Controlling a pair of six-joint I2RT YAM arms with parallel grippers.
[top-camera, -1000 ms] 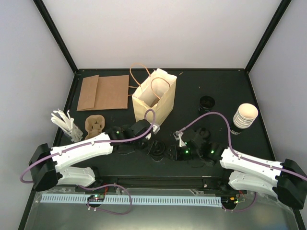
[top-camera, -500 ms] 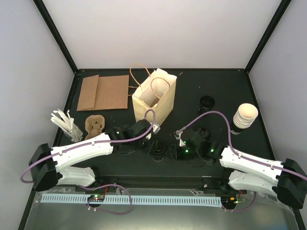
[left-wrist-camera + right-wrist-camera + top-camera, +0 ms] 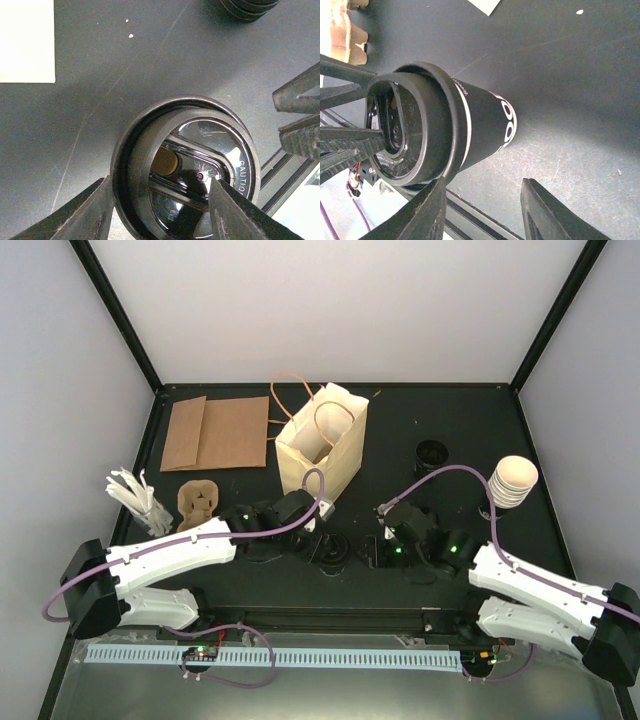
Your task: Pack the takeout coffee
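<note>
The takeout coffee point(image 3: 331, 551) stands upright in front of the cream paper bag point(image 3: 320, 455). It is a black-walled cup point(image 3: 485, 125) with white lettering and a white rolled rim. A black lid point(image 3: 200, 145) covers it, and tan shows through the sip hole. My left gripper point(image 3: 161, 182) is on the lid from above, one finger against the outer rim and the other over the top. My right gripper point(image 3: 482, 182) is open just right of the cup, which lies outside its left finger. Nothing is between its fingers. In the top view, the left gripper point(image 3: 322, 542) covers only the left part of the cup.
Flat brown bags point(image 3: 215, 433) lie at the back left, with a cardboard carrier point(image 3: 197, 500) and a holder of white sticks point(image 3: 135, 495) nearer. A stack of cream cups point(image 3: 512, 480) and black lids point(image 3: 432, 453) are at the right. The table's front edge point(image 3: 485, 220) runs just in front of the cup.
My right gripper has opened wider and drawn back to the right, away from the cup. The left gripper and the cup have stayed where they were.
</note>
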